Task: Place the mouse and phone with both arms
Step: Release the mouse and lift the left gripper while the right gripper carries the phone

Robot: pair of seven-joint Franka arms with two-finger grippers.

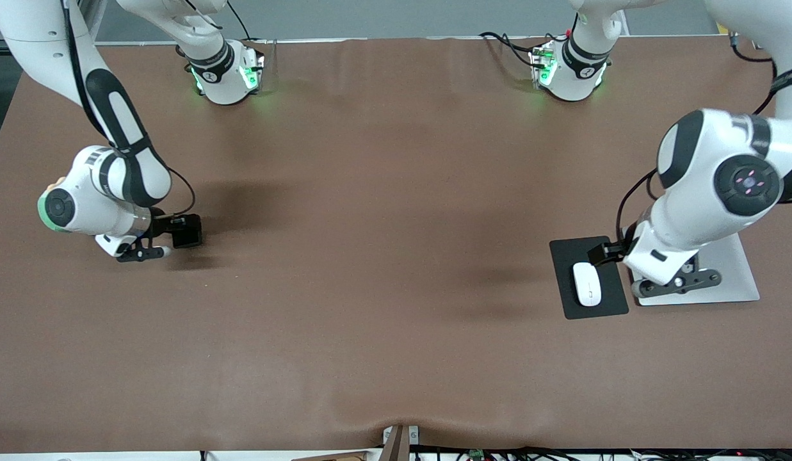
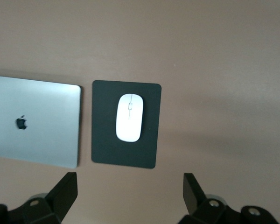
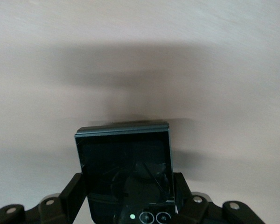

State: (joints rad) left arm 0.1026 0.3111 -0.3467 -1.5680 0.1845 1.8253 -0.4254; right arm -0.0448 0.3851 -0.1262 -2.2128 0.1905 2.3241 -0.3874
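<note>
The white mouse point(image 1: 588, 283) point(image 2: 129, 117) lies on a dark grey mouse pad point(image 1: 565, 256) point(image 2: 102, 140) toward the left arm's end of the table. My left gripper point(image 2: 129, 191) hangs open and empty above the table, just off the pad's edge that lies farther from the front camera. At the right arm's end, my right gripper point(image 3: 128, 179) is shut on the black phone point(image 1: 187, 232) point(image 3: 123, 158). It holds the phone by its two sides, tilted, a little above the bare table. The phone's shadow falls on the cloth beneath it.
A closed silver laptop point(image 1: 735, 269) point(image 2: 32, 121) lies flat beside the pad, toward the left arm's end. Brown cloth point(image 1: 383, 256) covers the table between the two arms. Both arm bases point(image 1: 226, 73) glow green on the sides that face each other.
</note>
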